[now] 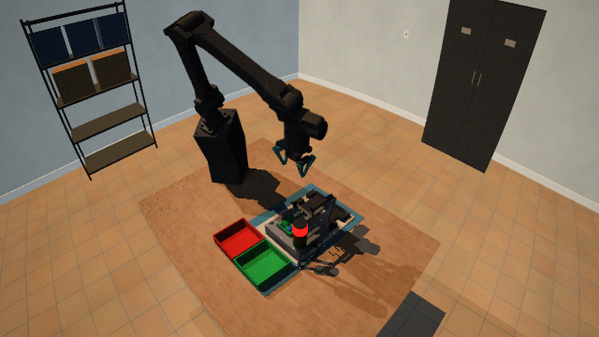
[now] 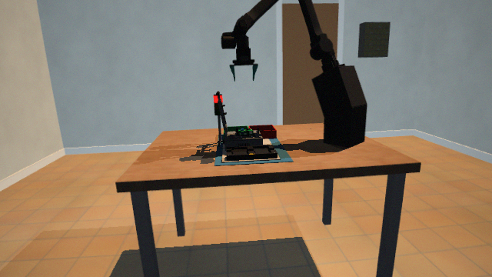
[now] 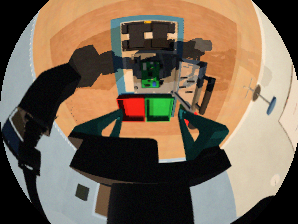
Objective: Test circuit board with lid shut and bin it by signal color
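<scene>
The green circuit board lies in the grey tester, whose lid stands raised. The signal tower beside the tester glows red. The black tray lies behind the tester on the teal mat. The red bin and the green bin stand side by side, both empty. My gripper is open and empty, high above the tray and tester.
The arm's black pedestal stands on the wooden table behind the mat. A shelf rack and a dark cabinet stand off by the walls.
</scene>
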You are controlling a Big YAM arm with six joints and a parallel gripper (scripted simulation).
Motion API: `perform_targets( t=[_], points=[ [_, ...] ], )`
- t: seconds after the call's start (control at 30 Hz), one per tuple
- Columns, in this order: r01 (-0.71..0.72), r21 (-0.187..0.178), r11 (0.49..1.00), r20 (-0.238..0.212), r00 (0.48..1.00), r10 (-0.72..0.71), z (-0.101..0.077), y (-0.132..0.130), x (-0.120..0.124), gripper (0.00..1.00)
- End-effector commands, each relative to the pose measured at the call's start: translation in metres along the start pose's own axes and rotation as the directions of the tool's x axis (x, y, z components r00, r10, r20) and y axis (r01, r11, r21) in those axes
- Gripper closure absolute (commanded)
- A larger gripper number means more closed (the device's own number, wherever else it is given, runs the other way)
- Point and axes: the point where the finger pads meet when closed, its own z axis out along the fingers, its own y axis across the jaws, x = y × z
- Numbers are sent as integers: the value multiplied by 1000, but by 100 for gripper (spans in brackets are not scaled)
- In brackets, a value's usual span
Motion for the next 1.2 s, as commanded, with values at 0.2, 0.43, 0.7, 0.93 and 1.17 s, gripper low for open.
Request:
perform_targets(
  t=[0.2,0.43,0.7,0.93,1.17],
  points=[
    [6,7,1000,1,1000,-6,8,-3,-1,8],
    [1,4,1000,2,1000,-1,31,-3,1,8],
    [1,3,1000,2,1000,-1,75,-2,1,8],
    [-3,16,1000,4,1000,3,122,-9,1,8],
    [-9,32,999,5,1000,9,152,-19,2,8]
  ],
)
